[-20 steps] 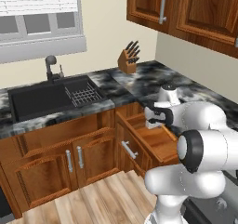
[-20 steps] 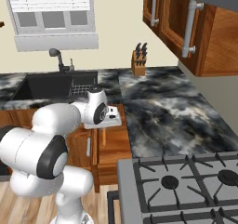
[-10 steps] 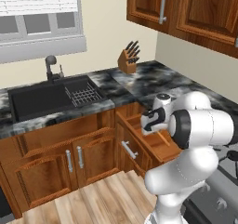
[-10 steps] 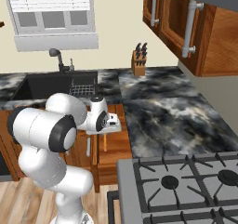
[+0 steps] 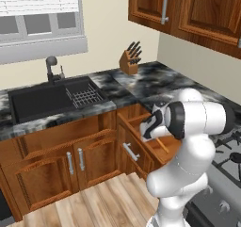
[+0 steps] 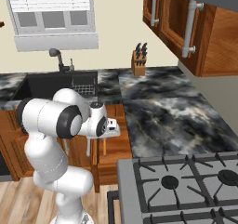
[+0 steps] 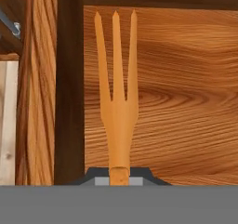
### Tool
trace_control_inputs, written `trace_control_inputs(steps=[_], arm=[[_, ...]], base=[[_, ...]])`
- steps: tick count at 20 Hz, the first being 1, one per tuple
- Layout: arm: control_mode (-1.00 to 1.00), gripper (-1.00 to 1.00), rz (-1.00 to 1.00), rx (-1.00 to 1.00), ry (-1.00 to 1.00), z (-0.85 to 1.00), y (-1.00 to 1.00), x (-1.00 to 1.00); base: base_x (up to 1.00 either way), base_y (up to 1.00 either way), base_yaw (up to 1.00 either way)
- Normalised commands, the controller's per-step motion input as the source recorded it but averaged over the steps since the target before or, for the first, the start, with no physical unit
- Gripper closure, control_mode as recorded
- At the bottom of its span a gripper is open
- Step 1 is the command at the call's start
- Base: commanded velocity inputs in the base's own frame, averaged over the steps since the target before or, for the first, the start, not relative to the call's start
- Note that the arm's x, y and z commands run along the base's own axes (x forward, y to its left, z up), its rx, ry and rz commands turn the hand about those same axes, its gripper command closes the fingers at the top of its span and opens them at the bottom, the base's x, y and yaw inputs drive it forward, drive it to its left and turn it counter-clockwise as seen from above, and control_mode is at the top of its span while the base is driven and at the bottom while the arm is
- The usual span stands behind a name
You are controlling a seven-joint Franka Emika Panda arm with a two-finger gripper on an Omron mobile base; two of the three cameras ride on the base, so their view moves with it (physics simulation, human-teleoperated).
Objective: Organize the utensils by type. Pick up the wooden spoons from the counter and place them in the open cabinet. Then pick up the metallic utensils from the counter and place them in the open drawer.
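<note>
No writing shows anywhere; the gripper is clenched on a slim orange-brown three-tined wooden fork, directly over the open reddish-brown wooden drawer's pale grained floor.

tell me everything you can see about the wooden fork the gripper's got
The wooden fork is slim and orange-brown, with three long pointed tines that merge into a flat neck and a narrow handle. It looks like smooth, plain wood. The gripper is shut on the handle end, so the tines point away from the hand, over the light wood lining of the open drawer. Nothing else visibly touches it.
</note>
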Motion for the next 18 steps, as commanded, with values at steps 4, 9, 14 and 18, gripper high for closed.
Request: trace_control_inputs(steps=[4,9,14,18], arm=[[-1.00,1.00,0.00,0.00,0.00,-0.30,0.06,0.11],[-1.00,1.00,0.00,0.00,0.00,-0.33,0.01,0.15],[-1.00,1.00,0.00,0.00,0.00,-0.35,0.00,0.20],[-1.00,1.00,0.00,0.00,0.00,-0.36,0.00,0.19]], base=[[0.00,0.00,0.00],[0.00,0.00,0.00],[0.00,0.00,0.00],[0.00,0.00,0.00]])
